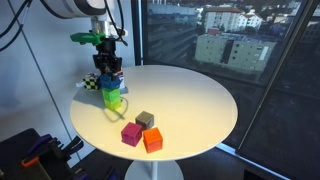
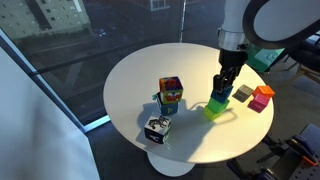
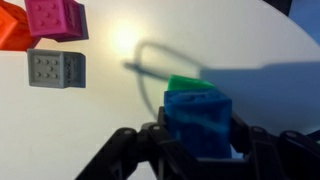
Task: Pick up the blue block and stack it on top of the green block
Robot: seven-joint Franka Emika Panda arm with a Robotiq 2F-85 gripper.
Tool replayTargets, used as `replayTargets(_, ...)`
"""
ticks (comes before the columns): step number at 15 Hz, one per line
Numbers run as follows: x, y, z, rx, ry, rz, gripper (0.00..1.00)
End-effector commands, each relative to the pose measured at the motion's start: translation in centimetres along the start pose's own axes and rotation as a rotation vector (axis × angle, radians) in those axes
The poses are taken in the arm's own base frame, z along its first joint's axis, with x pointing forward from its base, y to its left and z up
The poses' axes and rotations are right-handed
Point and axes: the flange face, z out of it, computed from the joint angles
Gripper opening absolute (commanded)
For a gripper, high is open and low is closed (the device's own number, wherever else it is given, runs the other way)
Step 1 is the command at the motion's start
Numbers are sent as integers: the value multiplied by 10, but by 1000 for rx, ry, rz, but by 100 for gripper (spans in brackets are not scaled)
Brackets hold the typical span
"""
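Two task blocks: the blue block (image 3: 197, 120) sits between the fingers, directly over the green block (image 2: 215, 111). In the wrist view only a sliver of green shows past its far edge.
Contact: I cannot tell whether blue rests on green or hangs just above it.
Grip: the gripper (image 2: 221, 90) points straight down, narrowed onto the blue block's two sides and holding it.
Alignment: the green sliver may mean a slight offset, or may only be the wrist camera's slant. Judge squareness from both exterior views before letting go.
Descent: probably best eased down until the faces meet, without pressing, since the green block stands loose on a yellow-green block and could skid.
Release: open only enough to clear the sides, then rise straight up. A sideways pull would likely drag the top cube off.
Neighbours: the multicoloured box (image 2: 170, 93) and checkered cube (image 2: 156, 128) stand near the stack. The magenta cube (image 1: 131, 134), orange cube (image 1: 152, 140) and grey cube (image 1: 145, 119) lie close together, out of the way.
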Motion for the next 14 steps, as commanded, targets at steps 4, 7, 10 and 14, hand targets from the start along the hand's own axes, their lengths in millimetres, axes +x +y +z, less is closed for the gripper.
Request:
replayTargets(4, 4, 0, 2, -7, 5, 1, 32)
replayTargets(7, 3, -1, 4, -6, 0, -1, 32)
replayTargets(10, 3, 0, 6, -5, -4, -2, 32)
replayTargets(14, 2, -1, 7, -3, -9, -5, 38)
